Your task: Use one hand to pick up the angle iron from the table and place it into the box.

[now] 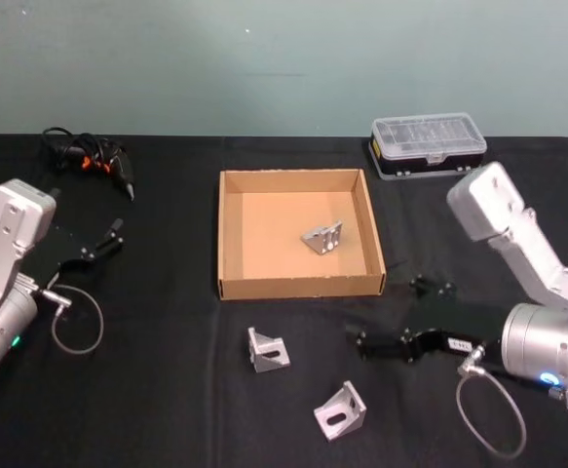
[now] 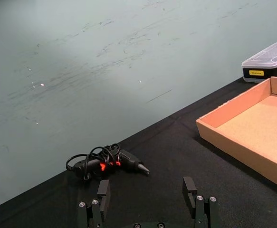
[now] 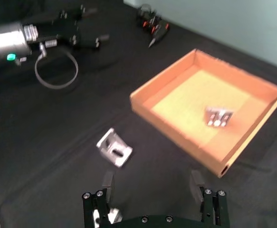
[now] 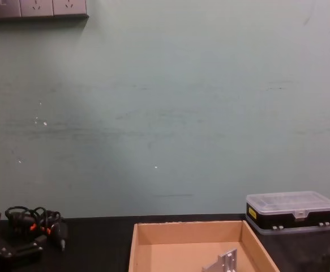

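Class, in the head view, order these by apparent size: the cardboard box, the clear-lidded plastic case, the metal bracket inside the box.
1. cardboard box
2. plastic case
3. metal bracket, clearly smallest

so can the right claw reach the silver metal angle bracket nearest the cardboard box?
Probably yes. The open right claw faces the silver metal angle bracket, with only bare black tabletop between them. The tan cardboard box lies to one side of that path. The left claw is parked far left.
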Controlling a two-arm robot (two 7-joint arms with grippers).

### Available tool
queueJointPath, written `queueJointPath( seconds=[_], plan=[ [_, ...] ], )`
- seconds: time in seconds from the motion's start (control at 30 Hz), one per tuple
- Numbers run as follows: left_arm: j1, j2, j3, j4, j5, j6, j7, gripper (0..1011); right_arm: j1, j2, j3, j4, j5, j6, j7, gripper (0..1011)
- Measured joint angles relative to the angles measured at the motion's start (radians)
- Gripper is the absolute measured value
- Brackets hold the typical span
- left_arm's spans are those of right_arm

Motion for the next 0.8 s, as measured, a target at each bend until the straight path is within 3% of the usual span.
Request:
queueJointPath(
  seconds=[0.47, 0.8],
  plan=[
    [0.000, 0.000, 0.000, 0.000, 0.000, 0.000, 0.000, 1000, -0.018, 0.018, -0.072, 0.010, 0.008, 0.057, -0.031, 1002],
    [0.000, 0.000, 0.000, 0.000, 0.000, 0.000, 0.000, 1000, -0.031, 0.013, -0.095, 0.009, 0.007, 0.087, -0.052, 1002]
  ],
)
